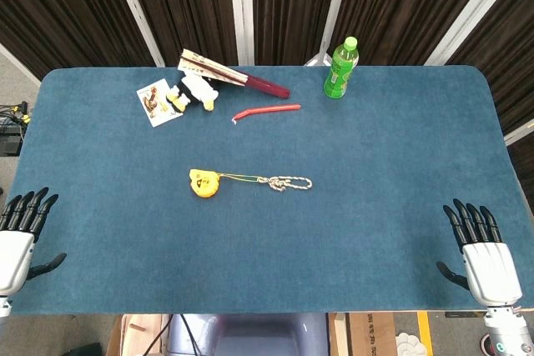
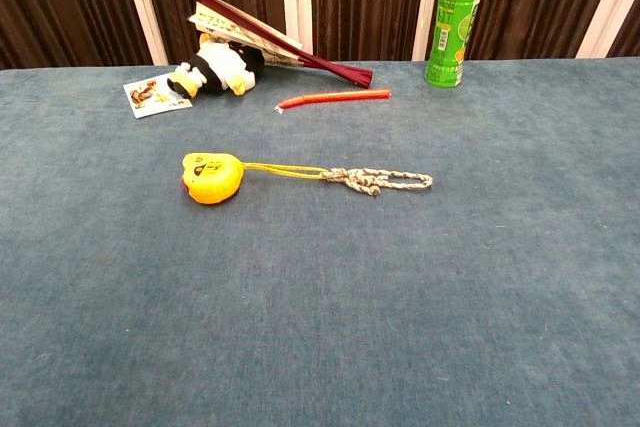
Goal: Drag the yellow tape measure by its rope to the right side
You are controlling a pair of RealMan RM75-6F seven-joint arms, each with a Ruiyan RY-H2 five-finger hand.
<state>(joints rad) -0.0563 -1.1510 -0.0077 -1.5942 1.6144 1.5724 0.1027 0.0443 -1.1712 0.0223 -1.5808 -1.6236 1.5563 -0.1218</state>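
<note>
The yellow tape measure lies left of the table's middle. Its rope runs rightward from it along the cloth, a thin yellow cord ending in a pale braided loop. My left hand hovers above the front left edge of the table with its fingers straight and apart, holding nothing. At the front right edge my right hand hovers the same way, fingers spread and empty. Both hands are far from the rope. The chest view shows neither hand.
Along the back stand a green bottle, a red stick, a folded fan, a plush penguin and a picture card. The blue table cloth extends to the right of the rope.
</note>
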